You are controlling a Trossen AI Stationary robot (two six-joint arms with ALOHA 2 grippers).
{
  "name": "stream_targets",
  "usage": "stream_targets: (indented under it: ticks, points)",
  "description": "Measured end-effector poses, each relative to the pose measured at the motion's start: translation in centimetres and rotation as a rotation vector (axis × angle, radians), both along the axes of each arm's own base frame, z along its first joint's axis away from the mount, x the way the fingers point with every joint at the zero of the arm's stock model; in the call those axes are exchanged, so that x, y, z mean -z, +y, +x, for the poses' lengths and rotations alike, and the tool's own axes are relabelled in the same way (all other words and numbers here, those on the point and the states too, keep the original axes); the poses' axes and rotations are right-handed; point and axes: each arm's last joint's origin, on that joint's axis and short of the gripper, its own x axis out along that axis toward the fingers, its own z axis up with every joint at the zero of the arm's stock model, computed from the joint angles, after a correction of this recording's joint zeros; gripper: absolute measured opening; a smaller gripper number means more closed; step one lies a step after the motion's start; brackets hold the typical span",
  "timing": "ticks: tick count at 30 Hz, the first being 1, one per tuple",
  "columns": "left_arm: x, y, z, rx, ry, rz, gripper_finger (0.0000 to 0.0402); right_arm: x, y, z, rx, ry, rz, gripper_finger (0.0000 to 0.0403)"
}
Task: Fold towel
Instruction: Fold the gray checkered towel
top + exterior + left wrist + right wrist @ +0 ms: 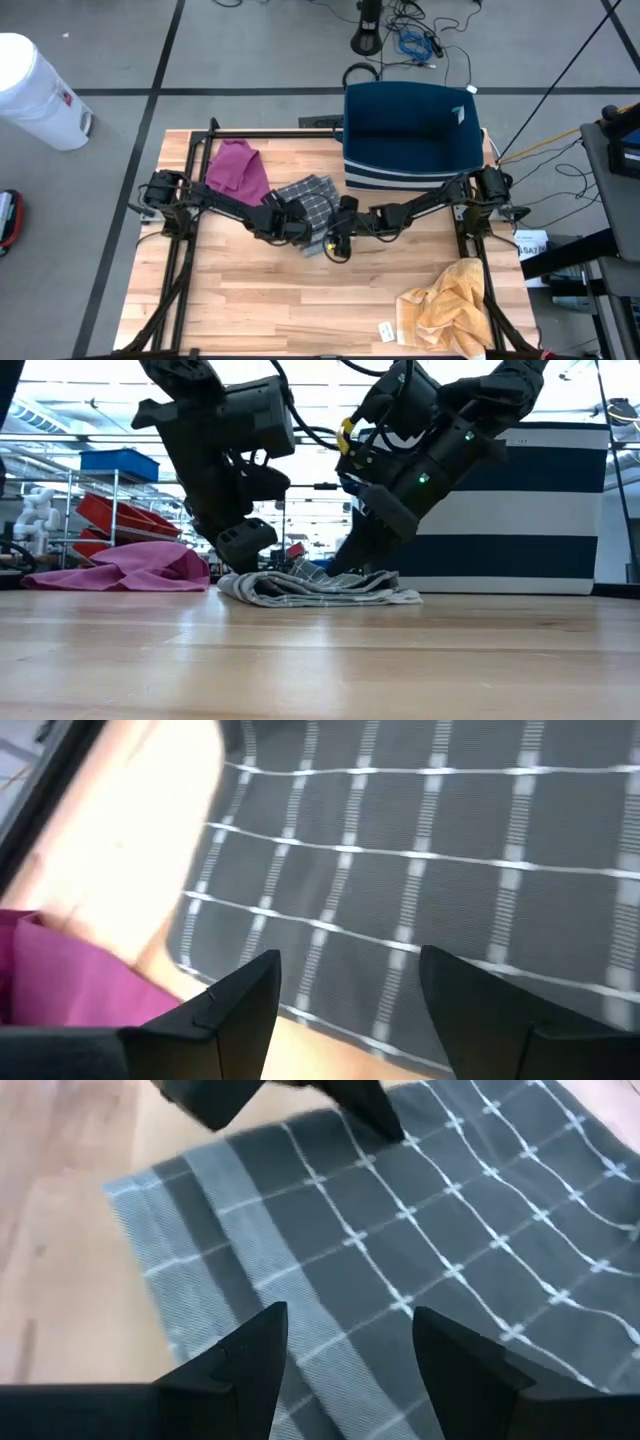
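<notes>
Tabletop: towel (308,205) seemingly beneath both open claws.

Even overhead lighting is seen in the high view; the wooden table (300,290) is lit flatly, with short soft shadows under both arms. In the low view strong backlight is given by the bright room behind, so the arms are rendered almost as silhouettes and the ceiling area is blown out. The near table edge is blurred there. In the left wrist view bare wood beside the grey checked towel (430,870) is overexposed, and motion blur is noted. In the right wrist view the towel is soft; the near fingers (250,1370) are sharp.
</notes>
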Motion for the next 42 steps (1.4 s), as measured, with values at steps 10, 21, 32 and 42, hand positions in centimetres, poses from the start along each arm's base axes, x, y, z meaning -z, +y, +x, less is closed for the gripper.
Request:
stream_targets:
  ticks: [10,21,32,42]
  points:
    - [-0.7,-2.7,0.4,0.087,-0.096,-0.043,0.0245,-0.8,0.5,-1.5,-0.022,0.121,-0.014,0.0203]
    - [-0.8,-3.8,1.1,0.219,-0.125,-0.170,0.0245,-0.6,0.4,-2.0,-0.014,0.175,-0.007,0.0203]
    - [1.2,0.2,-0.6,0.093,-0.035,-0.177,0.0245,2.5,-0.9,0.4,0.002,0.073,0.071,0.0203]
    - [1.4,3.2,-1.1,0.018,0.029,-0.055,0.0245,1.8,-2.2,4.1,-0.024,0.013,0.016,0.0203]
